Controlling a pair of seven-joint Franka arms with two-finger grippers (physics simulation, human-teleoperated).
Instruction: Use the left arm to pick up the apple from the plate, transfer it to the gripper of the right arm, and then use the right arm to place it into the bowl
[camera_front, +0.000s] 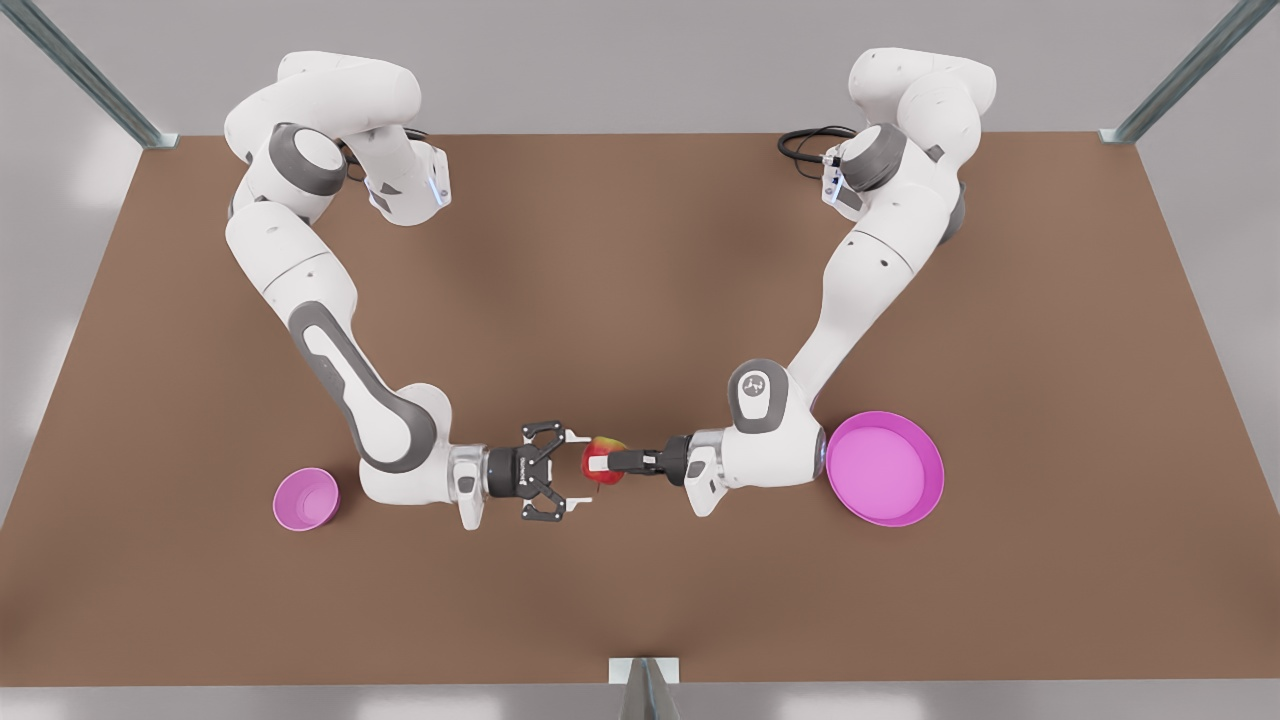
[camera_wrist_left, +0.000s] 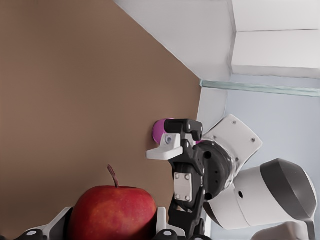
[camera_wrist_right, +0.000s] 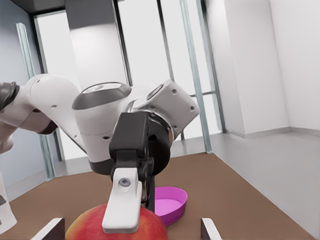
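- The small round red apple with a yellowish patch (camera_front: 603, 460) hangs in the air above the brown counter (camera_front: 640, 300), about midway between the two arms and a little in front of the counter's middle.
- The left gripper (camera_front: 612, 462), a slim, straight black two-finger tool on a white hand block, reaches in from the front view's right, and its fingers (camera_wrist_right: 122, 205) are clamped on the apple; in the right wrist view one white-padded finger lies across the red skin.
- The left arm (camera_front: 860, 290), white and grey and jointed, runs from the far right corner of the counter down to that hand, which lies roughly level.
- The right gripper (camera_front: 580, 472), a black open-linkage tool behind a silvery wrist ring, faces the apple from the front view's left; its fingers (camera_front: 577, 437) are spread wide apart, their white tips just beside the fruit on either side, and whether they touch it cannot be told.
- The right arm (camera_front: 330, 340), also white and grey, bends down from the far left corner.
- The wide, shallow bright pink plate (camera_front: 885, 468) sits on the counter just beside the left arm's wrist, on the front view's right.
- The small, deeper bright pink bowl (camera_front: 306, 499) stands on the counter near the right arm's forearm, on the front view's left.
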